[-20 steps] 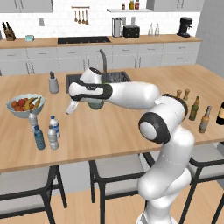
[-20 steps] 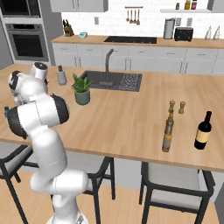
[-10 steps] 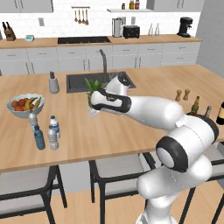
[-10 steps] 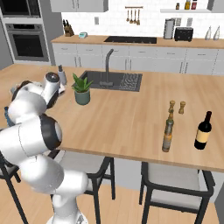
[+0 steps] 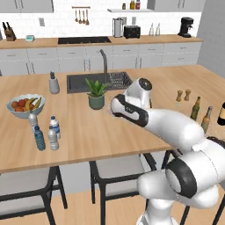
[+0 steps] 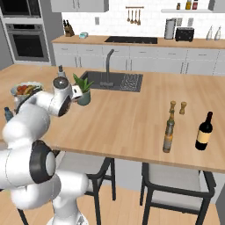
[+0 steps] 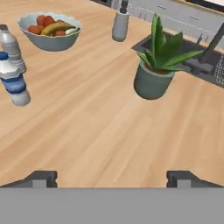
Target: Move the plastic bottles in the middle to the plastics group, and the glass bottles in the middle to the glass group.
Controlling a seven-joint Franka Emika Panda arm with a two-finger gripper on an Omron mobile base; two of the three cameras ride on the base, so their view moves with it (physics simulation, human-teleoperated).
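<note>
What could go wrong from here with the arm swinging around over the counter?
The potted plant stands right beside the arm's gripper; a wide swing might tip it.

The plastic bottles crowd near the counter's front edge next to the fruit bowl, so a nudge may topple several.

The brown glass bottle sits close to the olive-green bottle, so the open end effector might knock one while passing.
</note>
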